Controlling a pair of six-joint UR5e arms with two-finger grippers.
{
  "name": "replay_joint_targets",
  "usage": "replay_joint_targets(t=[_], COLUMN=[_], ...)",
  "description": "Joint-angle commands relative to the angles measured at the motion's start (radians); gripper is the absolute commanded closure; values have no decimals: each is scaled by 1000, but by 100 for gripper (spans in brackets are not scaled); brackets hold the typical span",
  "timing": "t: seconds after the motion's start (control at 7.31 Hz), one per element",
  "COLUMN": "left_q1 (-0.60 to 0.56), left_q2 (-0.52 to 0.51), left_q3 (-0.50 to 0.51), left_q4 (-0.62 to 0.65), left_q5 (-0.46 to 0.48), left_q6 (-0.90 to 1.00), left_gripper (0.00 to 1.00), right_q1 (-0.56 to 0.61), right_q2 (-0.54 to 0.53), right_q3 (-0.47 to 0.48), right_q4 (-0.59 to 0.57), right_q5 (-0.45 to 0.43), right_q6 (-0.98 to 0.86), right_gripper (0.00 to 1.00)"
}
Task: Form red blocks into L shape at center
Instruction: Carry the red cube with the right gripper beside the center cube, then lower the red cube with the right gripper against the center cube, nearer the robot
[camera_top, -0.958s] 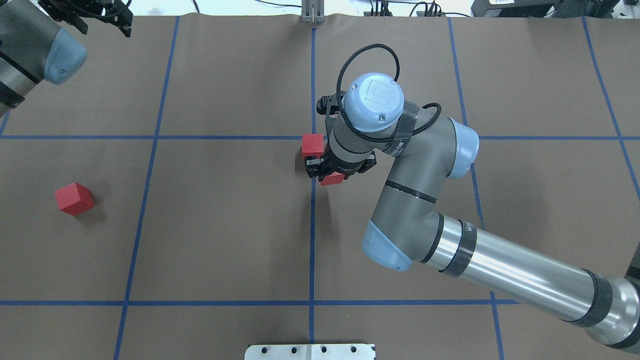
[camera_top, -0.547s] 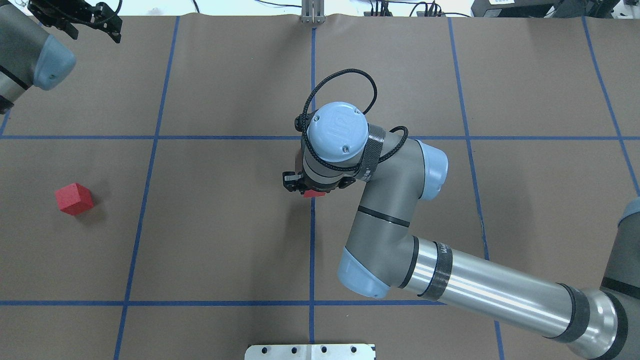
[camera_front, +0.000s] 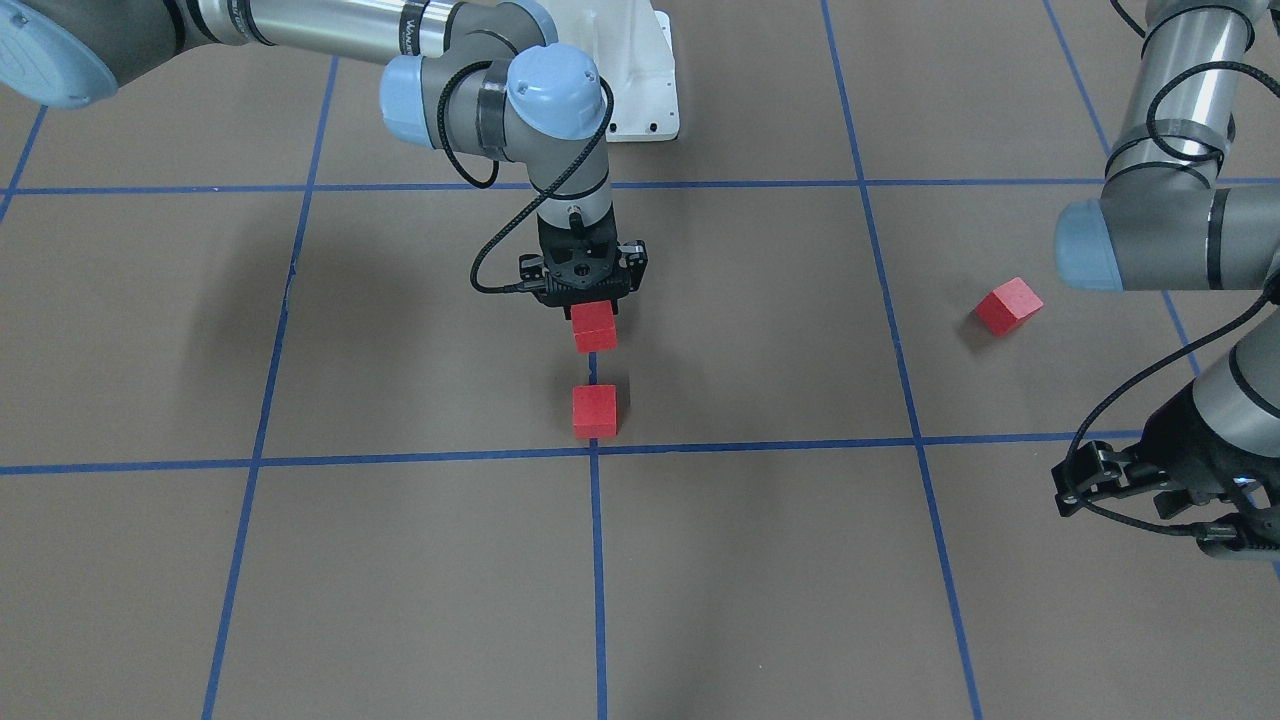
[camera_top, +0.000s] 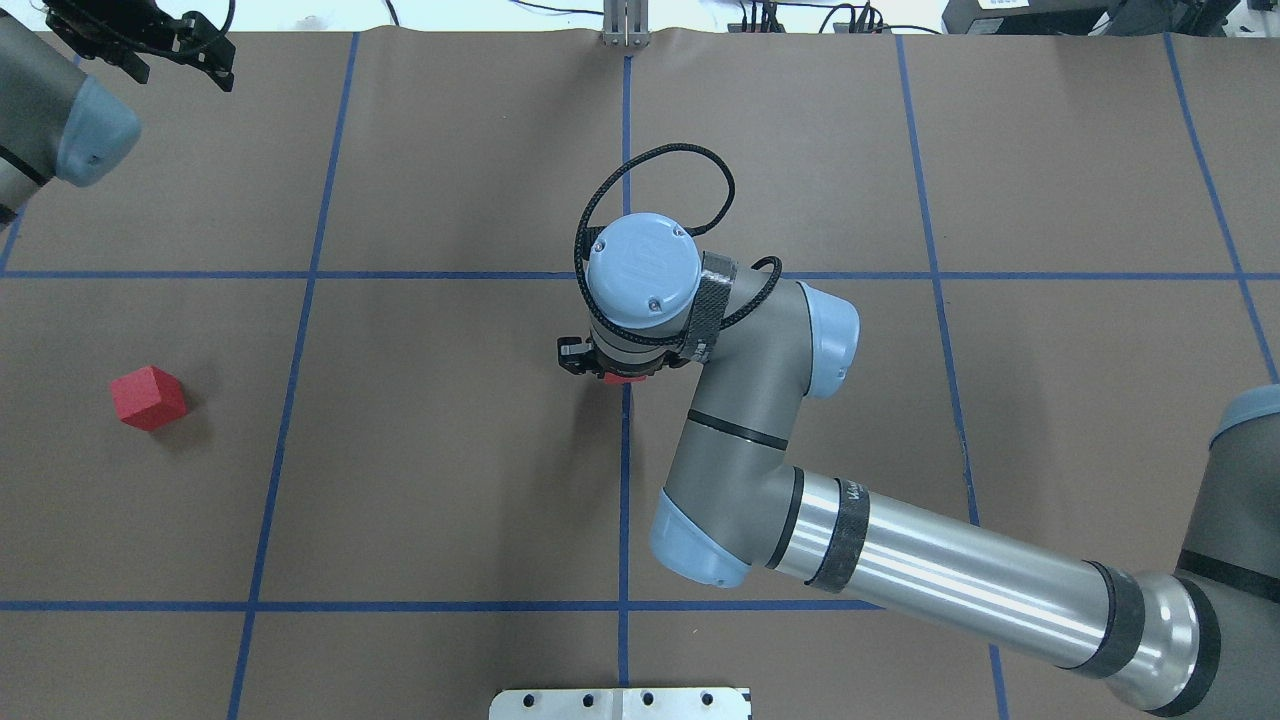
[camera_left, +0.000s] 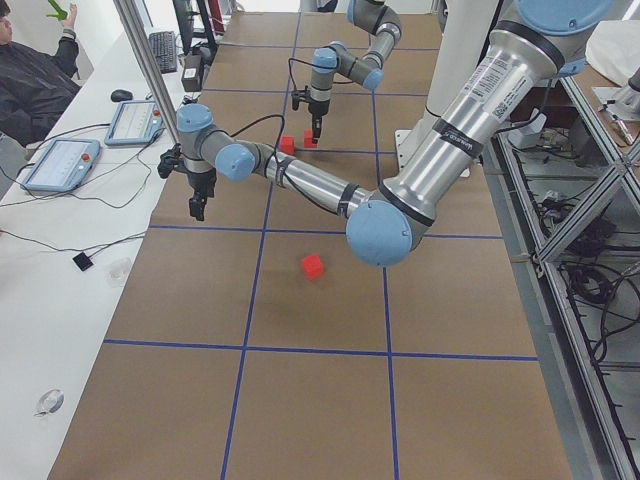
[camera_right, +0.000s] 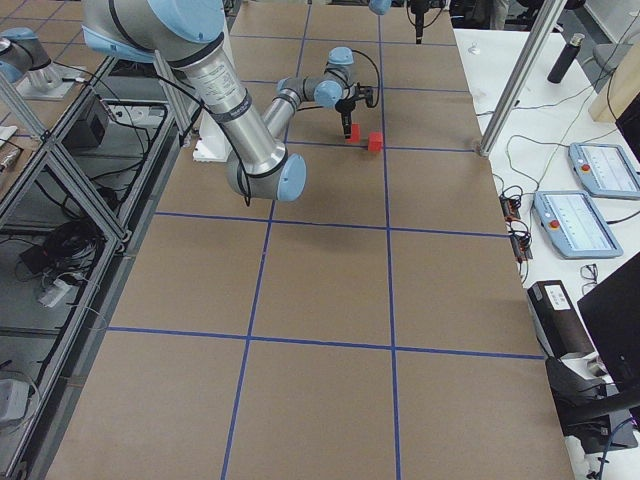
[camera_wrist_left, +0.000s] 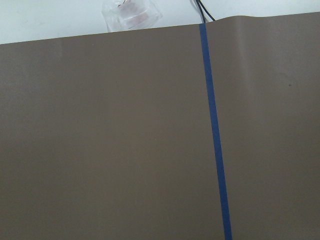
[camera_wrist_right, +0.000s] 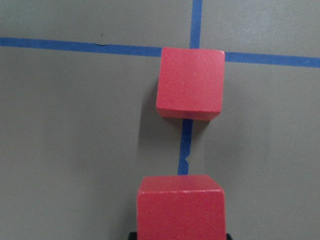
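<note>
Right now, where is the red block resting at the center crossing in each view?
Front-facing: red block, middle, at the crossing.
Overhead: hidden beneath right wrist.
Exterior left: red block upper middle.
Exterior right: red block near top.
Left wrist: absent.
Right wrist: red block top centre.
Landmark: center tape crossing.

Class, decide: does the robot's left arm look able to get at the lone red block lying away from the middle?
Probably yes. The block lies alone on bare paper on the left arm's own side, nothing beside or over it, and the right arm is busy at the middle.
</note>
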Motion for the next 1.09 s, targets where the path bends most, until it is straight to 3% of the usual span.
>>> replay_joint_targets(t=[0.0, 0.14, 0.41, 0.96], left_q1=[0, 0, 0, -2], left_q2=[2, 2, 2, 2], left_q3=[2, 2, 3, 3], left_q4=[0, 0, 0, 0], left_q5=[0, 0, 0, 1], left_q6=[0, 0, 2, 2], left_gripper=[0, 0, 0, 0], right_q1=[18, 37, 42, 40], right_q2=[3, 7, 14, 26], right_q3=[-9, -34, -49, -60], right_q4=[21, 24, 21, 19], right_q5=[-21, -21, -21, -18], right_q6=[-1, 0, 28, 3], right_gripper=[82, 81, 70, 70])
